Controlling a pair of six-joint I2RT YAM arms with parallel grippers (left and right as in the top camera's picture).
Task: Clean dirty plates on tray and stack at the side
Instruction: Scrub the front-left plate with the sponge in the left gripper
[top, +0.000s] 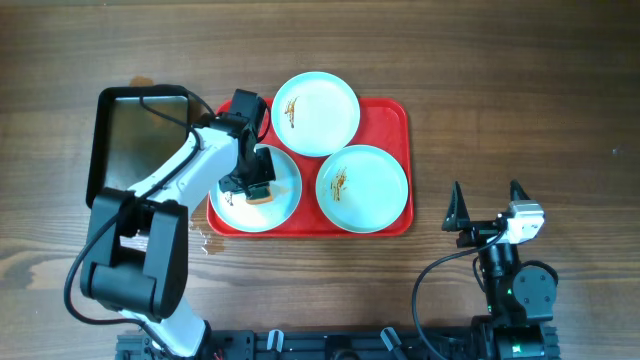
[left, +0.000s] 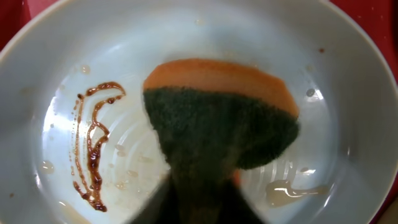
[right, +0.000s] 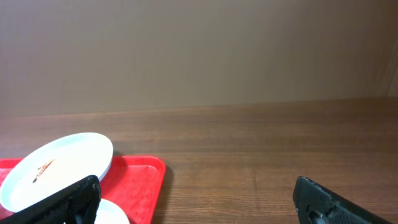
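The dirty plates (top: 316, 112) lie on the tray (top: 398, 112). I address the left plate (left: 348, 93), whose sauce smear (left: 93, 143) remains unwiped. My left gripper (top: 258, 185) pinches the sponge (left: 217, 118) over it for scrubbing. My right gripper (top: 486, 195) rests wide and empty, clear of the tray. The surface is a wooden table (top: 520, 80), with a plain beige wall (right: 199, 50) beyond.

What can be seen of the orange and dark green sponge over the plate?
The orange foam sponge with a dark green scouring face is pinched in the left gripper, green side towards the wrist camera. It sits over the middle of a pale round plate, beside a brown sauce smear; contact with the plate is unclear.
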